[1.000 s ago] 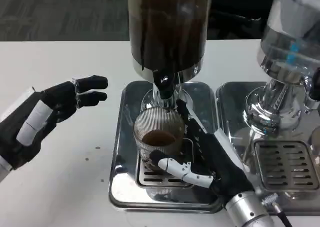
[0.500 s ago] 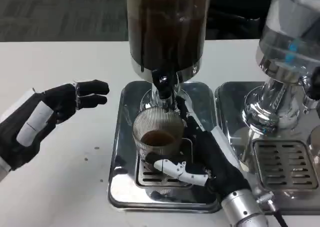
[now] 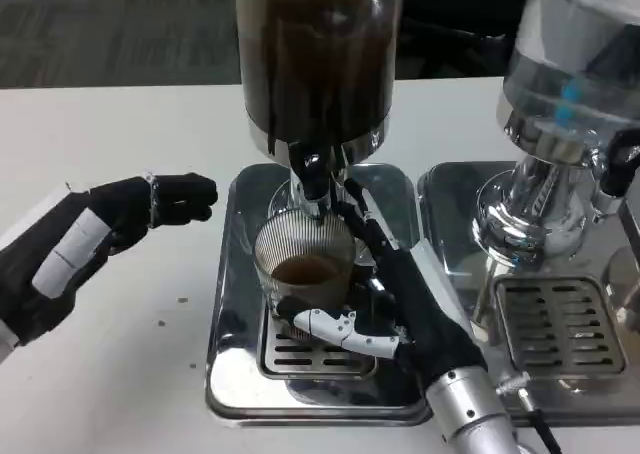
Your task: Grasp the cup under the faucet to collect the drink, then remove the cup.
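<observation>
- Two drink dispensers stand on the white table [image 3: 120, 124]: a dark one [image 3: 318, 54] at the middle and a clear one [image 3: 575, 74] at the right, each over its own shiny steel drip tray
- Ribbed glass cup [image 3: 303, 264] sits upright on the slotted grate of the middle drip tray [image 3: 230, 304], directly beneath the black faucet [image 3: 313, 179] of the dark dispenser, with brown drink in its bottom
- Right hand [image 3: 405, 309] wraps the cup: a white finger presses across its near side, black fingers run up its right side toward the faucet
- Left hand [image 3: 95, 234] hovers over the table to the left of the tray, apart from it, holding nothing, its black fingertips bent inward and pointing toward the dispenser
</observation>
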